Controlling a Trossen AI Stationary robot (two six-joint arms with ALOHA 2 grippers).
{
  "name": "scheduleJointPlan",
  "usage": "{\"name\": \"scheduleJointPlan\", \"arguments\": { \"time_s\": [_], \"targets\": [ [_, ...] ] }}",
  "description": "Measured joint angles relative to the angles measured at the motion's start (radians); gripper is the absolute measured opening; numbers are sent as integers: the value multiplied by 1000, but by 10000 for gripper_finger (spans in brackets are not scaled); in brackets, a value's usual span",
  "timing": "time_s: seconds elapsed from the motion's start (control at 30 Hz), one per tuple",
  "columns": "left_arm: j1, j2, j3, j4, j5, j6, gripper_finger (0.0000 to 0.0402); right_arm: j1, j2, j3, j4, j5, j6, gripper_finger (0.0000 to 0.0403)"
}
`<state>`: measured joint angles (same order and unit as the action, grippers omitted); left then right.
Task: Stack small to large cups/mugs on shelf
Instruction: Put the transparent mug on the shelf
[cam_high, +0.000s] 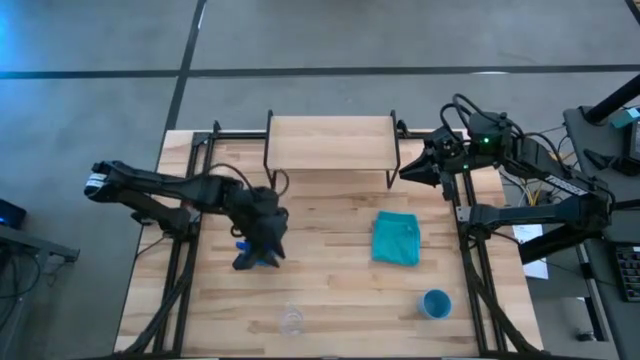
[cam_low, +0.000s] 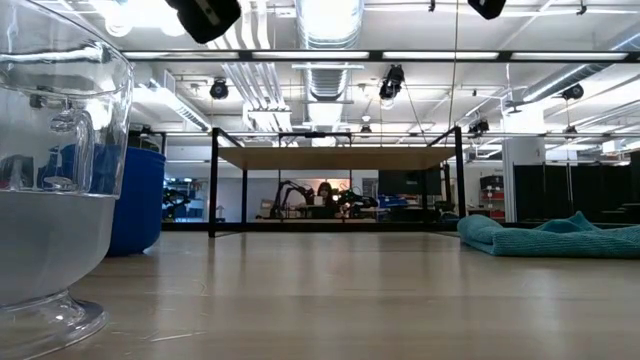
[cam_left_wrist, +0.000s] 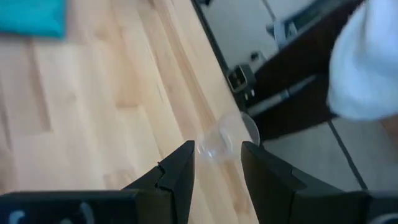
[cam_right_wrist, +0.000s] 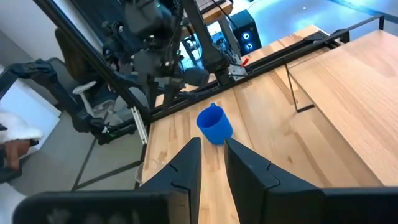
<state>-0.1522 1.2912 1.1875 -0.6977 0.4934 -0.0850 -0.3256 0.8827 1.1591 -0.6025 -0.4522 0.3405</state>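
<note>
Deep blue mug (cam_right_wrist: 214, 126) upright, handle up-table, left end effector (cam_high: 262, 250) above

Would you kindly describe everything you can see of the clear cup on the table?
The clear cup is a small transparent vessel, glass or plastic by its look, standing upright near the table's front edge, alone on the bare wood. The low view shows it close up with a flared foot. Nothing touches it; the left end effector hangs above, open and pointed toward it, and the cup shows between its fingers in the wrist view.
</note>
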Motion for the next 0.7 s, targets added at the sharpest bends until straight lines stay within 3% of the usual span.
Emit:
{"name": "scheduleJointPlan", "arguments": {
  "time_s": [0.37, 0.7],
  "targets": [
    [-152, 120, 9, 2, -5, 224, 118, 0, 4, 0, 0, 0, 0, 66],
    [-178, 195, 17, 114, -64, 263, 118, 0, 4, -1, 0, 0, 0, 66]
  ]
}}
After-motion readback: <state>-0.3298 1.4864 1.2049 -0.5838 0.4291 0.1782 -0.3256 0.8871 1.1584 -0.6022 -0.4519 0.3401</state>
